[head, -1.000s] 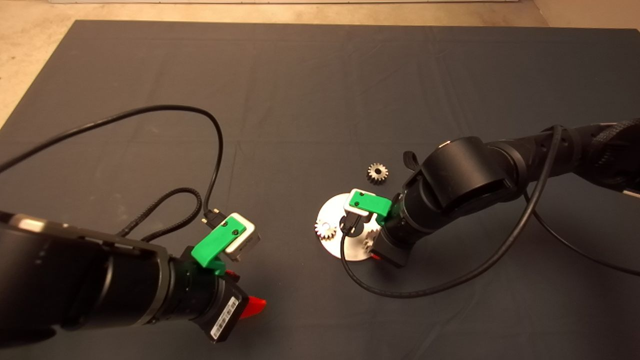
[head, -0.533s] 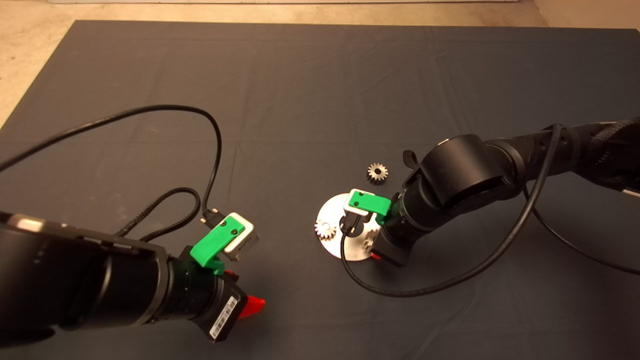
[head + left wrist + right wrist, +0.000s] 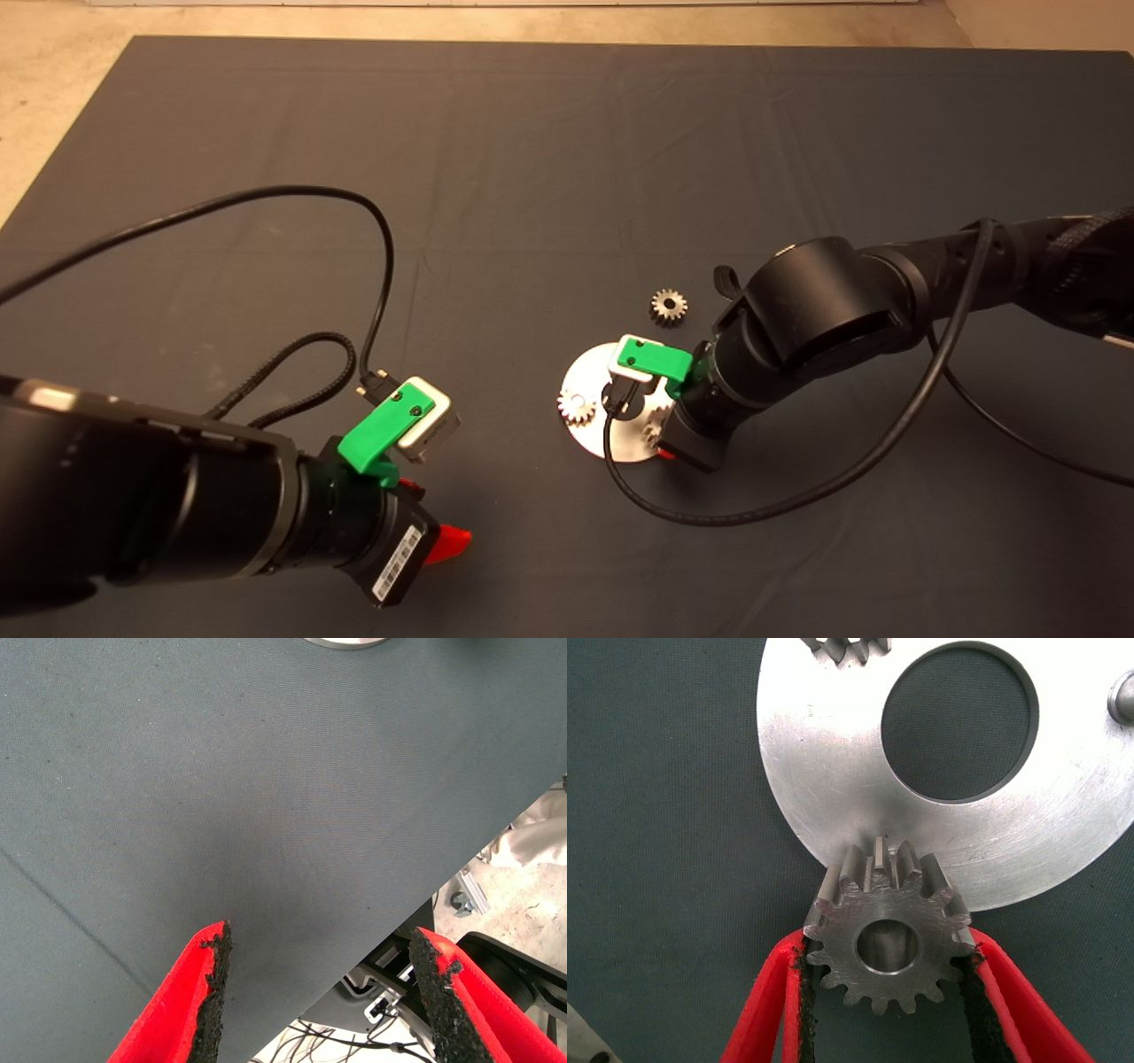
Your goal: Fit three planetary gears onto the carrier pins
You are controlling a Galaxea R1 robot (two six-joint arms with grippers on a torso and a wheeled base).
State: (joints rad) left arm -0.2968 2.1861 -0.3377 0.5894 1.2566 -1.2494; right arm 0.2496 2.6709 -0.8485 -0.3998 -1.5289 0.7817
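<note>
Nearest, the left tool waits partly open over the table. The right tool has barely shifted in the last second, clamping a planetary gear at the disc rim; seating looks unfinished. Farther, a spare gear lies loose

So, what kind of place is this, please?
Probably a robot test bench in a workshop or lab: a dark mat covers the table, bare concrete floor lies beyond it, and the right pincer holds a small gear by a metal disc.
</note>
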